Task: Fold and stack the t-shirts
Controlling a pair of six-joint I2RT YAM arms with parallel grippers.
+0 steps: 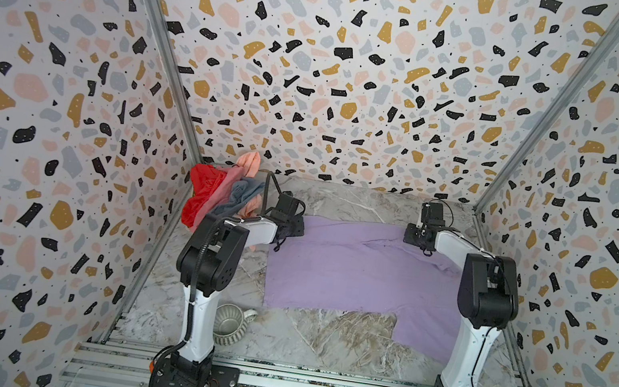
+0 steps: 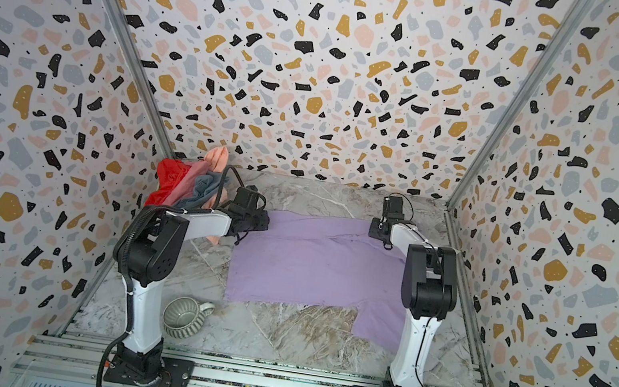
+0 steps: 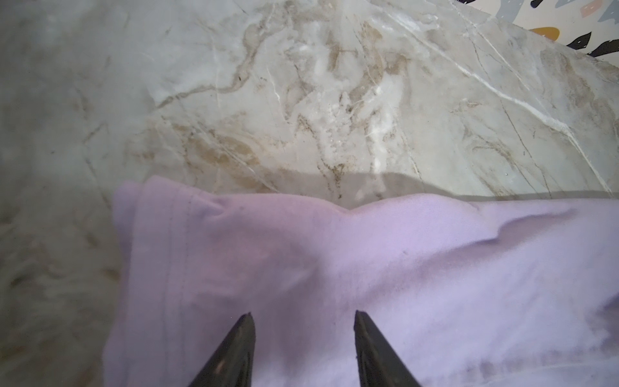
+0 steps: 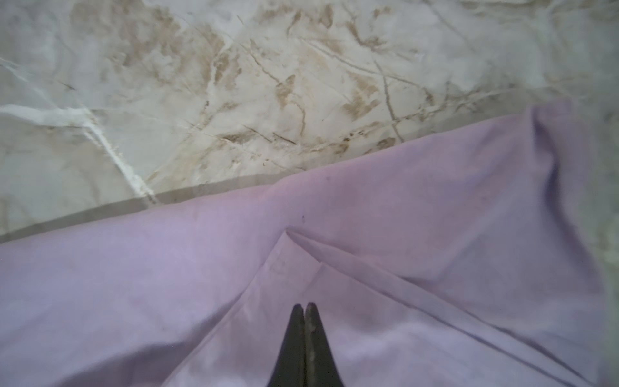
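On the marble table (image 1: pixel 324 331), the left end effector (image 3: pixel 301 315) hangs half open and empty over the far left corner of the spread lilac t-shirt (image 1: pixel 361 278). The right end effector (image 4: pixel 304 304) is closed at its far right edge; I cannot tell if it grips cloth.

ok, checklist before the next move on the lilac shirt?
1. Right gripper shut: ok, jaws together over the lilac shirt.
2. Cloth pinched in it: cannot tell.
3. Left gripper gripping the shirt: not ok, jaws apart above its corner.
4. Shirt lying flat: not ok, folds run beside the right gripper.
5. Mug clear of the shirt: ok, bare table between them.
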